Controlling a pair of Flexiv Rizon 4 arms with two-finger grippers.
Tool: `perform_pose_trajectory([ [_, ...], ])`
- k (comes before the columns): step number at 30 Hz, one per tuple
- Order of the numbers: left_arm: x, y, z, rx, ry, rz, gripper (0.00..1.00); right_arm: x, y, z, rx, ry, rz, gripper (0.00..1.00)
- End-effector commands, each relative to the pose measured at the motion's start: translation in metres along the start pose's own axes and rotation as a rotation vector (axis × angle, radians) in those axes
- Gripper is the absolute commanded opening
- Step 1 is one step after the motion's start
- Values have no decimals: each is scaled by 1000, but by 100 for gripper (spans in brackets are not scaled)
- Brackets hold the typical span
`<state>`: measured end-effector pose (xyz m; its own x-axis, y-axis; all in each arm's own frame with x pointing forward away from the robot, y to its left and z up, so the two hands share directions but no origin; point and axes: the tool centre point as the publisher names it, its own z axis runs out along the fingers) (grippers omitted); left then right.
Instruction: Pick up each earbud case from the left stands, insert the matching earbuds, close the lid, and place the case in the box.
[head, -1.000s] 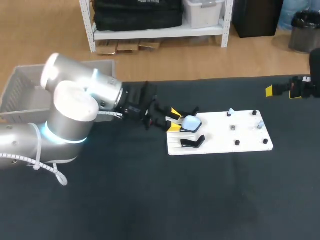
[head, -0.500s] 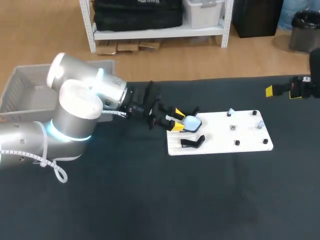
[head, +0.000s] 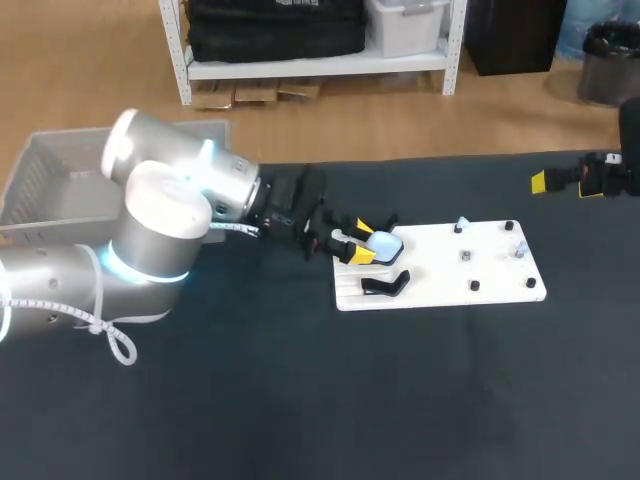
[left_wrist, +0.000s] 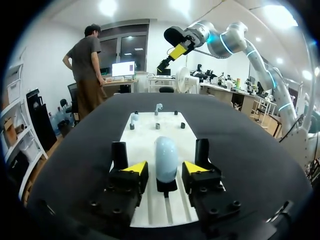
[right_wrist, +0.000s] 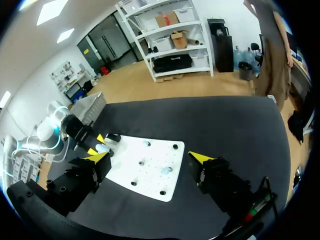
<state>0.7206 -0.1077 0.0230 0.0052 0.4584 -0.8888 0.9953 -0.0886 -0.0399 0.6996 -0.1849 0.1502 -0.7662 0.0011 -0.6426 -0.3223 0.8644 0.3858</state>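
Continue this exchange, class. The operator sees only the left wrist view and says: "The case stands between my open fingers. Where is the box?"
Observer: In the head view the box is at the table's far left, partly hidden by your left arm.
Operator: Is there a second stand?
Observer: Yes. A black stand sits beside the case on the white board, and it has no case on it.
Operator: Is the right gripper holding anything?
Observer: No. The right wrist view shows the right gripper open with nothing between its fingers.
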Motion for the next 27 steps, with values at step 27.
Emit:
perform_pose_trajectory([
  [27,2,6,13,1,-21,-3,29,0,-1,0,-2,1,-1,100],
])
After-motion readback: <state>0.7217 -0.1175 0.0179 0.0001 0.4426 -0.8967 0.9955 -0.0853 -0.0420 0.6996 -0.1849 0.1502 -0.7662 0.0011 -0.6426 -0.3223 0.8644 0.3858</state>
